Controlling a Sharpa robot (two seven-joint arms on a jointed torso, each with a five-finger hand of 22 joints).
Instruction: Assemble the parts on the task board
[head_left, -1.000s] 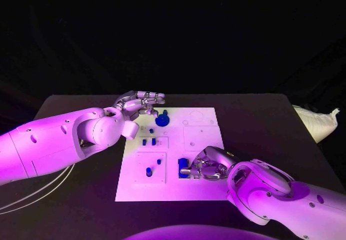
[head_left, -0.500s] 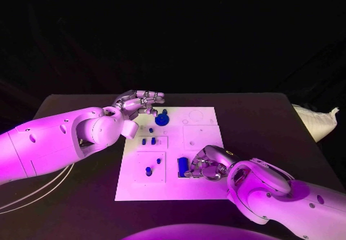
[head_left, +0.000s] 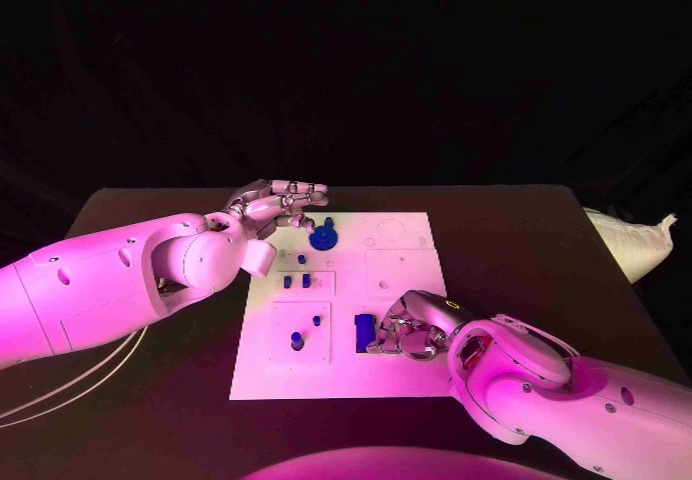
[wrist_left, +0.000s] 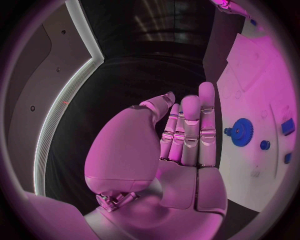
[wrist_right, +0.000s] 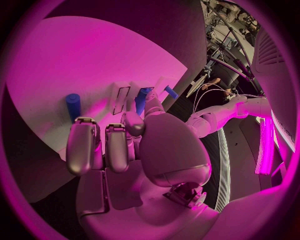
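- Since a second ago the right hand (head_left: 408, 327) has stayed beside the blue block (head_left: 365, 331) near the task board's front; the left hand (head_left: 277, 208) has kept its place at the board's far left corner.
- Right hand: it hovers over the front right part of the board, fingers curled down, fingertips just beside or touching the blue block (which of the two cannot be told from the head view). In the right wrist view the hand (wrist_right: 119, 145) has its fingers bent toward the white board surface, with a blue cylinder (wrist_right: 73, 105) standing just beyond them and another blue piece (wrist_right: 143, 98) farther along. Whether the fingers actually grip anything cannot be told.
- Left hand: it hovers beside the board's far left edge, fingers curled loosely with nothing between them. In the left wrist view the hand (wrist_left: 181, 145) shows its fingers close together and bent, apart from the board.
- Blue gear (head_left: 325, 240): it sits on the far left part of the board, near the left hand but not touched by it; the left wrist view shows the gear (wrist_left: 241, 132) flat on the white surface.
- Small blue pegs (head_left: 296, 283) stand in the left middle panel, and another blue peg (head_left: 297, 342) stands in the front left panel.
- Black table (head_left: 534, 250): it carries the board at its middle.
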